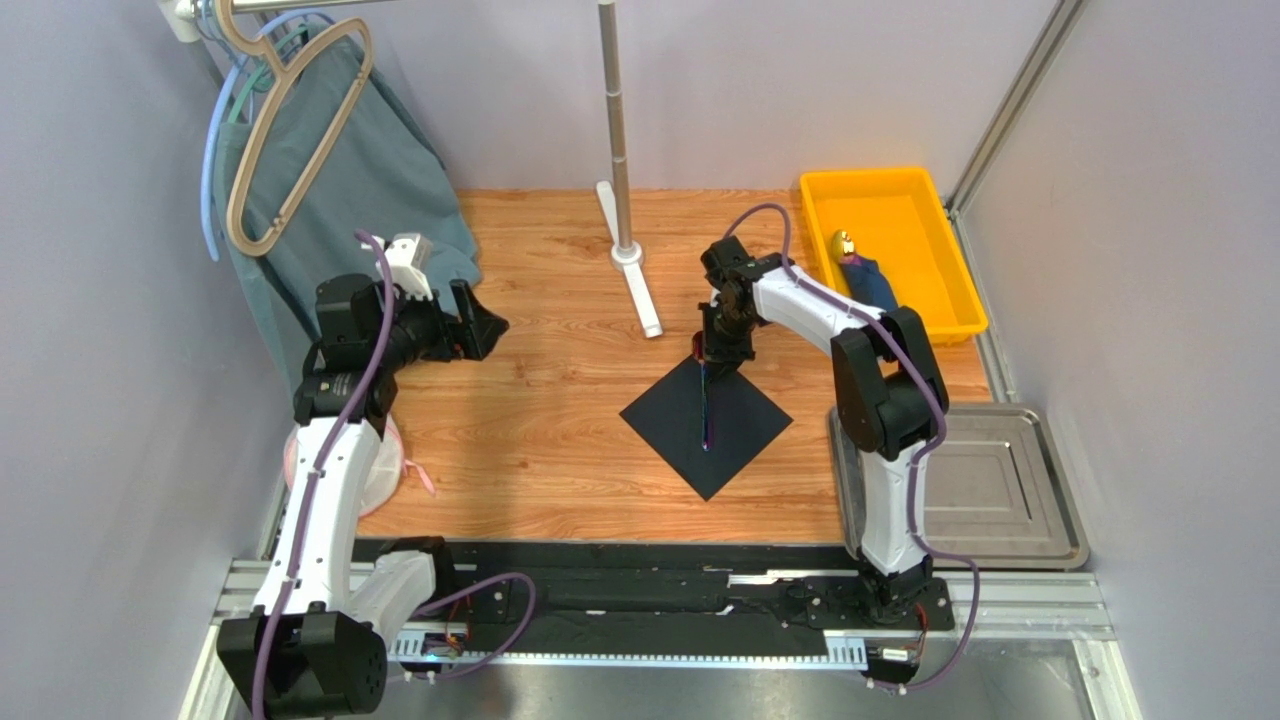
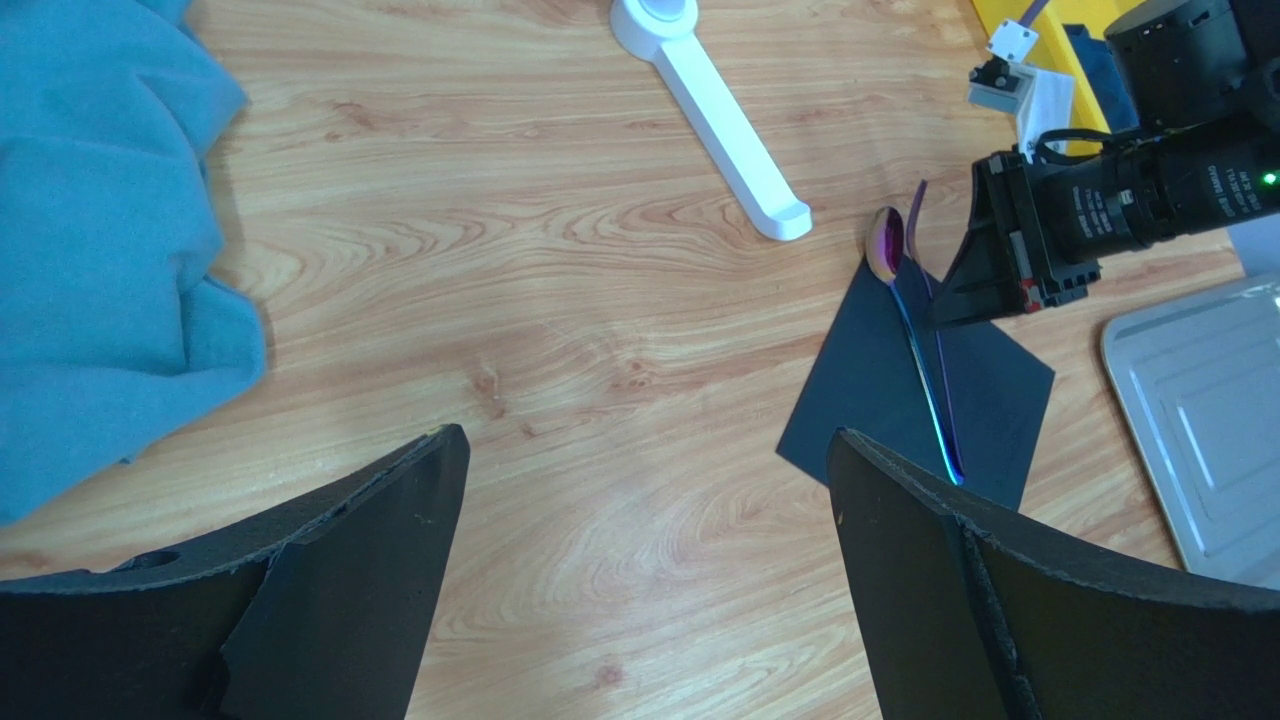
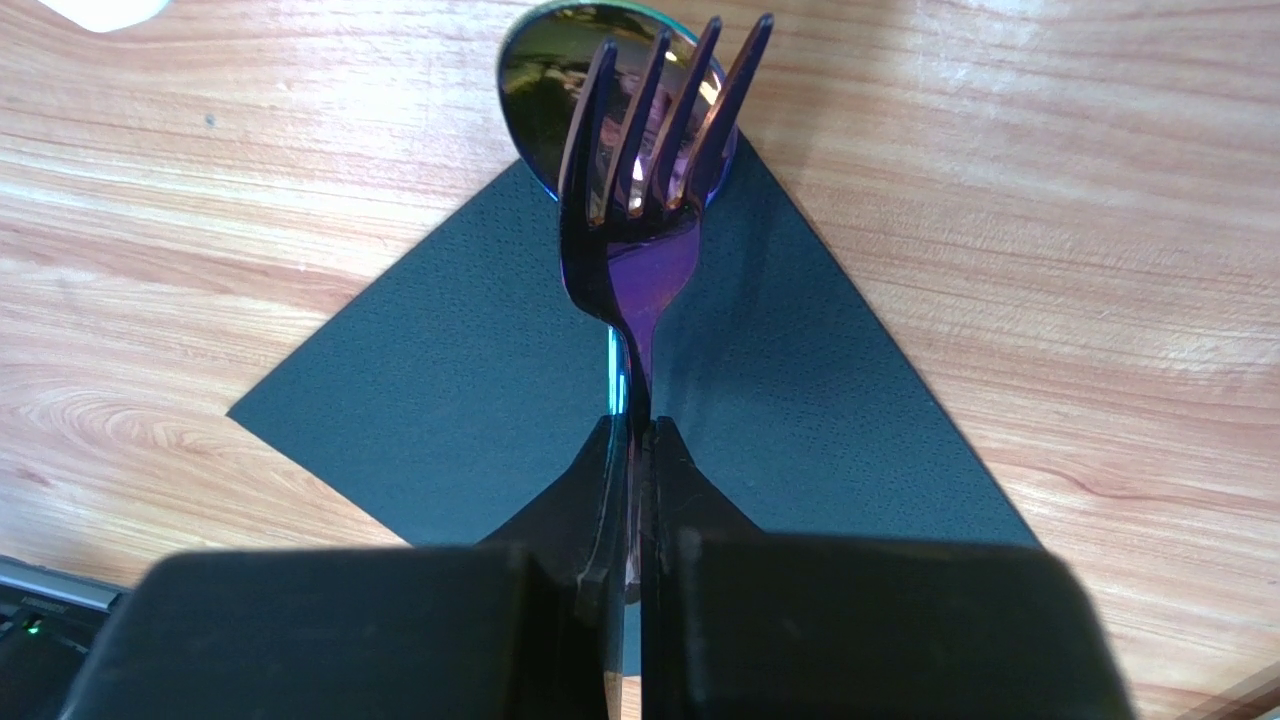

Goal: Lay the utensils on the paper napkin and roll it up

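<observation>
Your right gripper point(image 3: 634, 438), clamped on the fork point(image 3: 643, 240), holds it over the spoon point(image 3: 534, 75) on the napkin point(image 3: 436, 405). Your left gripper point(image 2: 646, 450) stands open, well apart. Only the top view shows the napkin whole.

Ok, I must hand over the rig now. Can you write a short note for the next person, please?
Left claw: open, empty, off to the left side.
Right claw: shut on the fork handle, above the napkin.
Spoon: lies on the napkin, bowl past its far corner.
Done: spoon placed.
To do: set the fork down by the spoon, release it, then roll the napkin, which lies flat.
</observation>
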You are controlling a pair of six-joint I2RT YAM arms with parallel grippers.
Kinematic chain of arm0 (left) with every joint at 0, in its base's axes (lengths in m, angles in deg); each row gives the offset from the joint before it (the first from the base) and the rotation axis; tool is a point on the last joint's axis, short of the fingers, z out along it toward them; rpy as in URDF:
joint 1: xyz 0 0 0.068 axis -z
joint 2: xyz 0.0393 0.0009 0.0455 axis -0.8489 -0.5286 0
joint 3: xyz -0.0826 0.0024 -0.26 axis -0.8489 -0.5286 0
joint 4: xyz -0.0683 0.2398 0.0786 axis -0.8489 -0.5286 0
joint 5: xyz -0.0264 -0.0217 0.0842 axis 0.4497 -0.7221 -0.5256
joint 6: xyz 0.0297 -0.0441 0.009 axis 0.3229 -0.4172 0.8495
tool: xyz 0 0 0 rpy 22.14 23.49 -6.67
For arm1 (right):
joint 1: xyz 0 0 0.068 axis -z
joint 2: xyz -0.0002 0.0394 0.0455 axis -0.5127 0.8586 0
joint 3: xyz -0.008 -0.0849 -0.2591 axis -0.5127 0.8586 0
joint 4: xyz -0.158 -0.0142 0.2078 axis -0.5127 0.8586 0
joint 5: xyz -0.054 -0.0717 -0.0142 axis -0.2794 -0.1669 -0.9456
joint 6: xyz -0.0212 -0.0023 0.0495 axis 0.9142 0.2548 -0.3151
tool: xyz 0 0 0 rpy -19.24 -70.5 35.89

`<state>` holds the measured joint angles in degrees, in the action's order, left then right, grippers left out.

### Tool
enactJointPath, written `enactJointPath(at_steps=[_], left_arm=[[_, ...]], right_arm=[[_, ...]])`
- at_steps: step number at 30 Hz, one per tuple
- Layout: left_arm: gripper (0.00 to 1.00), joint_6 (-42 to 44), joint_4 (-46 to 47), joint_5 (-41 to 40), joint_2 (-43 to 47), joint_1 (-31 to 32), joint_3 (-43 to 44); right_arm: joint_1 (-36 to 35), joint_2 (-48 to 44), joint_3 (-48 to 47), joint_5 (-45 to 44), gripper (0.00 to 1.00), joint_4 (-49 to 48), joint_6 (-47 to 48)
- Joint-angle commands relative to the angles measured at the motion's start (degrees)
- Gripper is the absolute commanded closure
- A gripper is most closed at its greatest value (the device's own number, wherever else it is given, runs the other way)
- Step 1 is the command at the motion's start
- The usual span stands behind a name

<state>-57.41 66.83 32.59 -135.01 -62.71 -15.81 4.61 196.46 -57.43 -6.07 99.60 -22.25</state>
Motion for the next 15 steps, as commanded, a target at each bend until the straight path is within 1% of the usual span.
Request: enactJointPath(at_steps=[1, 10, 15], left_arm=[[0.01, 1.16, 0.37, 0.10, -0.13, -0.04, 1.19], [0.01, 1.07, 0.29, 0.10, -0.48, 0.05, 1.28], [0.01, 1.07, 0.28, 0.10, -0.74, 0.05, 1.71]], right_arm=[[-0.30, 0.22, -2.29, -0.85, 1.00, 0.82, 1.05], [-0.39, -1.81, -1.14, -0.93, 1.00, 1.00, 1.14], [-0.39, -0.75, -1.67, -1.28, 0.96, 1.00, 1.05]])
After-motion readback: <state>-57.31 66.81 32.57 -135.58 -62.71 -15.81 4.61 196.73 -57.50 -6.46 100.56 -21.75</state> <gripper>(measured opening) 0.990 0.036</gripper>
